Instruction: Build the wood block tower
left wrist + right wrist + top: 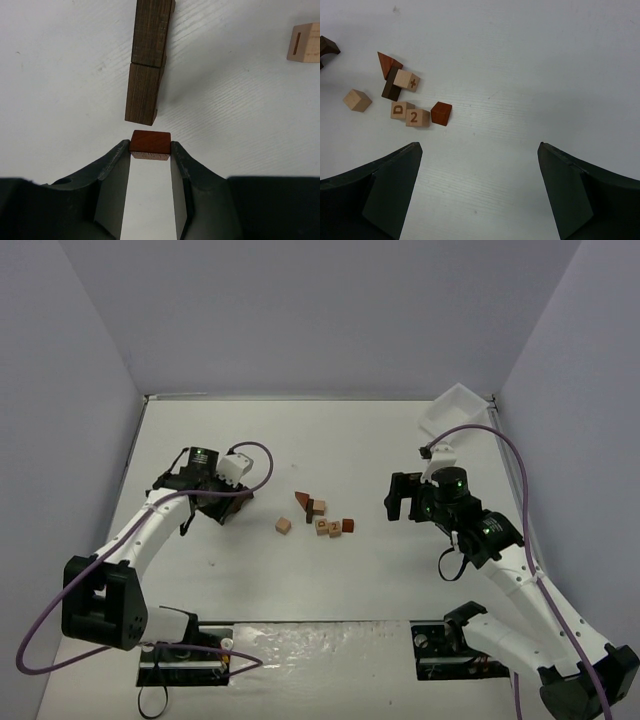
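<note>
My left gripper (pixel 150 146) is shut on a small red-brown block (pixel 150 141), held just above the table. Right ahead of it lie two dark brown blocks (pixel 148 65) end to end, with a pale cube (pixel 305 42) off to the right. In the top view the left gripper (pixel 214 508) is left of a low cluster of tan, red-brown and dark blocks. My right gripper (pixel 480 150) is open and empty, right of the cluster. The right wrist view shows a red wedge (pixel 386 62), a "+" cube (pixel 408 80), a "D" cube (pixel 399 110), a "2" cube (pixel 417 118) and a red-brown cube (pixel 441 113).
A lone tan cube (pixel 284 526) lies left of the cluster. A white tray (pixel 455 406) leans in the far right corner. Grey walls close the table on three sides.
</note>
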Tool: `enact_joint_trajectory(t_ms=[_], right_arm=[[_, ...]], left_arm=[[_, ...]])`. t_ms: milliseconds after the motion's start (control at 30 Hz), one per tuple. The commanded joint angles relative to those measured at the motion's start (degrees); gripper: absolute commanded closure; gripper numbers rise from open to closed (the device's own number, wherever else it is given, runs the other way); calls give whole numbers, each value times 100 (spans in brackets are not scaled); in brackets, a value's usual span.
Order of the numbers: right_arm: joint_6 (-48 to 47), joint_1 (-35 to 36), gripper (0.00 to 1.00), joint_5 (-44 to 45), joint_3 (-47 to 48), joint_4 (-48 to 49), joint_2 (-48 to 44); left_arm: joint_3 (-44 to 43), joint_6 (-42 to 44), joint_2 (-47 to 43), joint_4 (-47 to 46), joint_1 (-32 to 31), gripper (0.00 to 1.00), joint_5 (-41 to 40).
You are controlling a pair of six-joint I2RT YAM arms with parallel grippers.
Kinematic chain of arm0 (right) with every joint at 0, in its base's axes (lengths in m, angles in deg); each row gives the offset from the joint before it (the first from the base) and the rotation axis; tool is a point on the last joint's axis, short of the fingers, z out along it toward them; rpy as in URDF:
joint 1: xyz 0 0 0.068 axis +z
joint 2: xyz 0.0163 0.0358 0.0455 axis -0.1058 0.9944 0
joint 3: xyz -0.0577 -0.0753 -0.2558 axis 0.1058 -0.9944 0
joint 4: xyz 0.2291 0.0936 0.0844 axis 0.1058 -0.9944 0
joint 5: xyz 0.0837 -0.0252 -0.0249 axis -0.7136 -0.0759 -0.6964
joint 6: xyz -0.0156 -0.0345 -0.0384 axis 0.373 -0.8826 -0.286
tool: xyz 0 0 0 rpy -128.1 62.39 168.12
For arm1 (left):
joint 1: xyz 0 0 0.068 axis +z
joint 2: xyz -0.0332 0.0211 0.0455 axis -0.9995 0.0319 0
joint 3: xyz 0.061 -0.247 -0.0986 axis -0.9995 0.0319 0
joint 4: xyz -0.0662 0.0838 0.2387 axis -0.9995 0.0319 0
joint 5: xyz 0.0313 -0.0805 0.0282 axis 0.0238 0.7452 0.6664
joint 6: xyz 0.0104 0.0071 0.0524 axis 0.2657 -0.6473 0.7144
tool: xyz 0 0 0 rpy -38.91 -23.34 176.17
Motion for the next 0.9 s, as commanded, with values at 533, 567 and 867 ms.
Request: enact_joint_trajectory(t_ms=[533, 567, 867], right_arm=[[-150, 59, 1, -16, 137, 196, -16], [-150, 59, 1, -21, 141, 196, -16], [-159, 59, 1, -34, 154, 196, 28]], left_arm=[[-268, 396, 464, -672, 335, 100, 369], [-268, 404, 481, -680, 331, 100, 369], [-268, 469, 584, -759, 335, 100, 366]])
